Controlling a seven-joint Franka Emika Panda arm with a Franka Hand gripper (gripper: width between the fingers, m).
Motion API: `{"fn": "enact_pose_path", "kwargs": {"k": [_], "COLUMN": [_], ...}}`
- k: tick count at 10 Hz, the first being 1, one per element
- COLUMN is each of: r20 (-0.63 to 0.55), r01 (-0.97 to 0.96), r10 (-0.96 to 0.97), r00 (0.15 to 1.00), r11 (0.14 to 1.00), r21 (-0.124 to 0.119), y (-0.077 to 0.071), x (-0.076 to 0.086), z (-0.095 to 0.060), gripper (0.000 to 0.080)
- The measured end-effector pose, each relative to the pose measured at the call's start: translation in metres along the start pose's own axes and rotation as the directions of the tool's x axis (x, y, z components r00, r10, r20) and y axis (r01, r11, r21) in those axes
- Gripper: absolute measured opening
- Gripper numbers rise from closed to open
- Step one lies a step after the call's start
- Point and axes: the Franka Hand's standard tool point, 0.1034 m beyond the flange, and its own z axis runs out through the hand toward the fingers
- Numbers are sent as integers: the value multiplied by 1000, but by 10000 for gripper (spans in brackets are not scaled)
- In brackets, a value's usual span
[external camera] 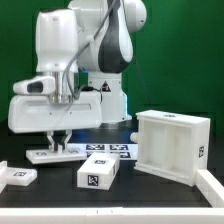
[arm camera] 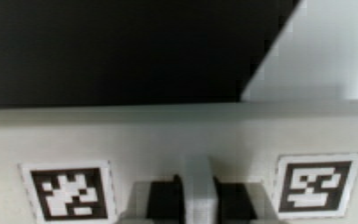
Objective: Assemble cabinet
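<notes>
The claw (external camera: 61, 141) is reaching down onto a flat white panel (external camera: 40, 156) at the exterior view's left, gripping it, while the cabinet (external camera: 170, 146) is standing well apart at the right and a tagged block (external camera: 97, 175) is lying loose, so most of the assembly is seemingly waiting.

Bright even light, both views soft and blurred.

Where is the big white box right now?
The cabinet stands at the exterior view's right, just to the right of the flat marker board. It is farther back than the small white tagged block.
</notes>
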Motion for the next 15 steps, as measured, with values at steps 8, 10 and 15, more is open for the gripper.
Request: {"fn": "enact_pose_path", "kwargs": {"k": [8,10,15], "r20": [21,-14,66], "r01": [-115,77,-167], "r10": [114,-76,162], "r00": [993,997,985], "r11": [991,997,983], "r21": [71,22,81], "y": [-9,-6,-13], "x": [36,83,89], "z": [-44,-72,-79], "gripper": [665,776,796]}}
